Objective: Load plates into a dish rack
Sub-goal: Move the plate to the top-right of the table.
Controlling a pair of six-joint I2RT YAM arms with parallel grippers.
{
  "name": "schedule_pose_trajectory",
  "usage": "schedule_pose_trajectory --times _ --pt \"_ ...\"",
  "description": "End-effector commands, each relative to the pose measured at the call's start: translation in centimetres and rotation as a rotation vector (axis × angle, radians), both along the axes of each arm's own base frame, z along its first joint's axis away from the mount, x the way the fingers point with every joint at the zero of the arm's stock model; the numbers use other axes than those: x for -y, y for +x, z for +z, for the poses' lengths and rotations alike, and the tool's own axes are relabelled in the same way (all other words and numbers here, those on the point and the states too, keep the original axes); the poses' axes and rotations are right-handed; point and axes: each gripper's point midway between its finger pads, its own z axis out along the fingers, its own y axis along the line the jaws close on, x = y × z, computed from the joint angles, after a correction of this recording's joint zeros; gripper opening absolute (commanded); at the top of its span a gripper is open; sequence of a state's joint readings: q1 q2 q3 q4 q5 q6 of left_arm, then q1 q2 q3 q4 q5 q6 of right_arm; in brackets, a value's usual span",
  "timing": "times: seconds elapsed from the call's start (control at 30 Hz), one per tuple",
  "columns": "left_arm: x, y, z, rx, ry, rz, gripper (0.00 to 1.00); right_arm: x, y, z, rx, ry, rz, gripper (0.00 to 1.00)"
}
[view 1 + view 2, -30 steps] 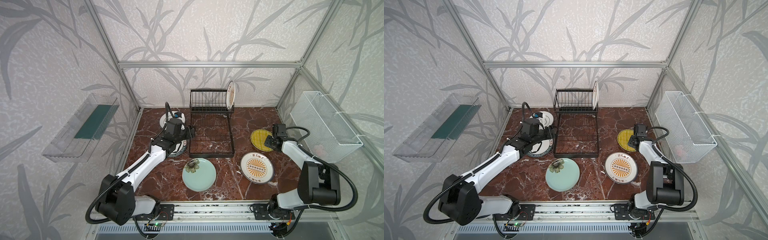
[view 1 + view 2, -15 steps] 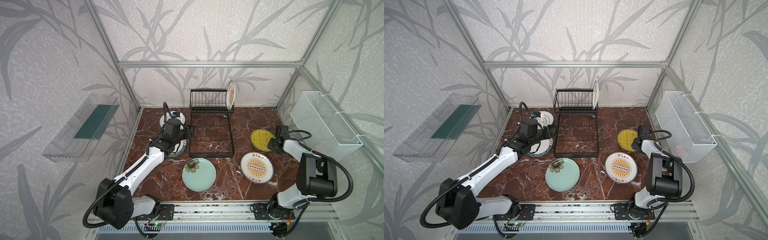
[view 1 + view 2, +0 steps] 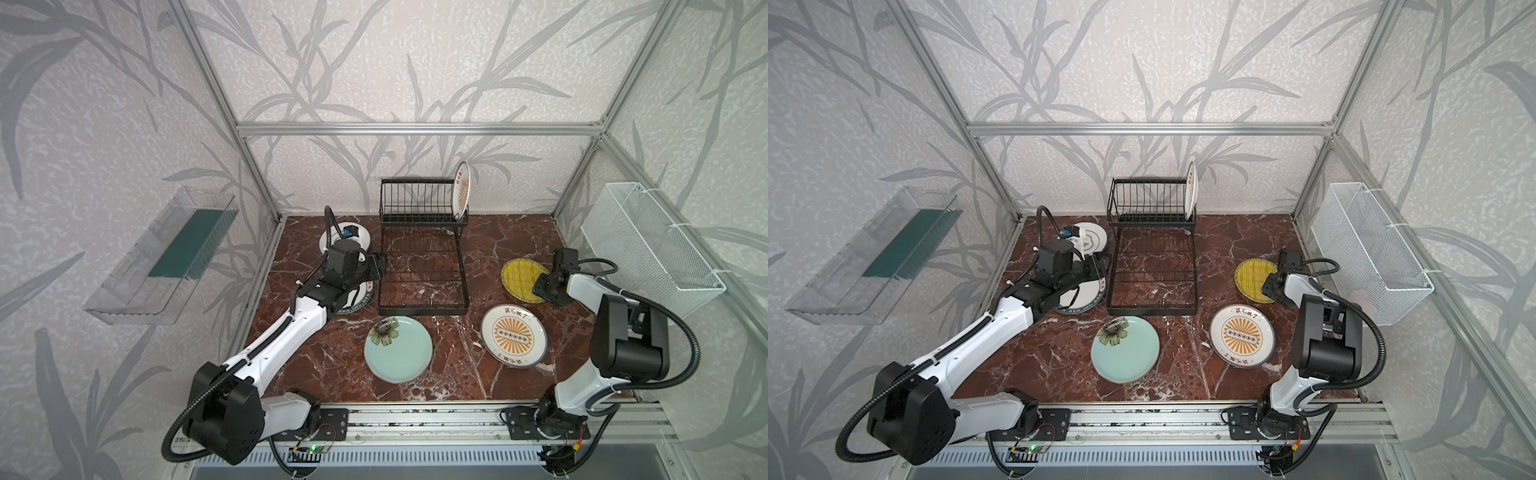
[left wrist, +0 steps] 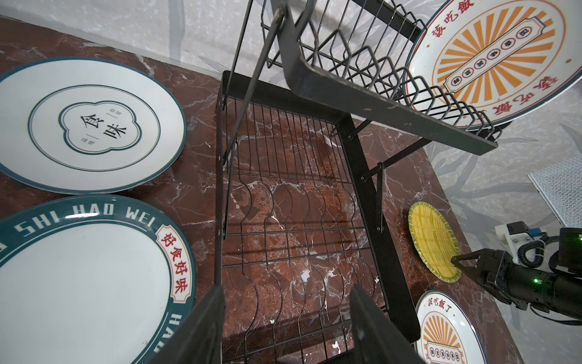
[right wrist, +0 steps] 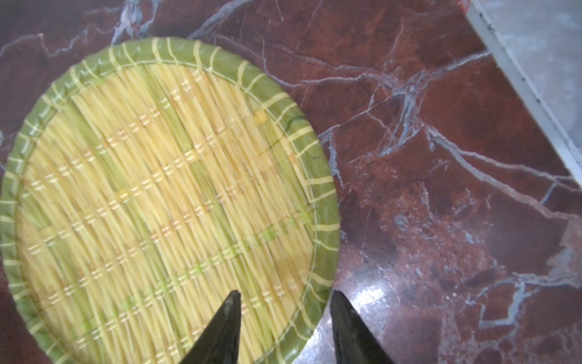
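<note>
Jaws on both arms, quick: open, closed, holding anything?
Left gripper: jaws open, holding nothing.
Right gripper: jaws open, astride the rim of the yellow plate, not gripping.

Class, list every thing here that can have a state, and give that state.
dish rack: one plate loaded.
racked sunburst plate: upright in end slot.
second sunburst plate: lying flat.
yellow striped plate: lying flat.
mint flower plate: lying flat.
lettered-rim plate: lying flat.
ringed-emblem plate: lying flat.
left gripper: jaws open, empty.
right gripper: jaws open astride yellow striped plate's rim.
</note>
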State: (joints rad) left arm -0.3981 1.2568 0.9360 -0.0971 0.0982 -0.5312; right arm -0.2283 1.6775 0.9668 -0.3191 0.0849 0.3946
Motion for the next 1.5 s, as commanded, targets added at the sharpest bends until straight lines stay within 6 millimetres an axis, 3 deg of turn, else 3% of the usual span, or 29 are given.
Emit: schedule_pose_trajectory --times 0.0,0.37,1.1,1.47 --pt "-0.7 -0.3 0.3 0.016 0.014 0.018 0.61 0.0 0.7 0.1 0.009 0.036 -0.006 0.47" --pt "-1.0 -0.6 0.3 0.017 0.020 0.021 0.61 -1.8 1.5 -1.2 -0.012 0.055 0.064 0.46" --pt "-2.2 -1.6 1.1 0.033 0.060 0.050 0.61 -8.0 7.1 -0.1 0.040 0.086 0.238 0.46" --pt "-2.0 -1.5 1.4 0.031 0.049 0.043 0.61 -8.2 8.3 -0.8 0.069 0.201 0.192 0.46"
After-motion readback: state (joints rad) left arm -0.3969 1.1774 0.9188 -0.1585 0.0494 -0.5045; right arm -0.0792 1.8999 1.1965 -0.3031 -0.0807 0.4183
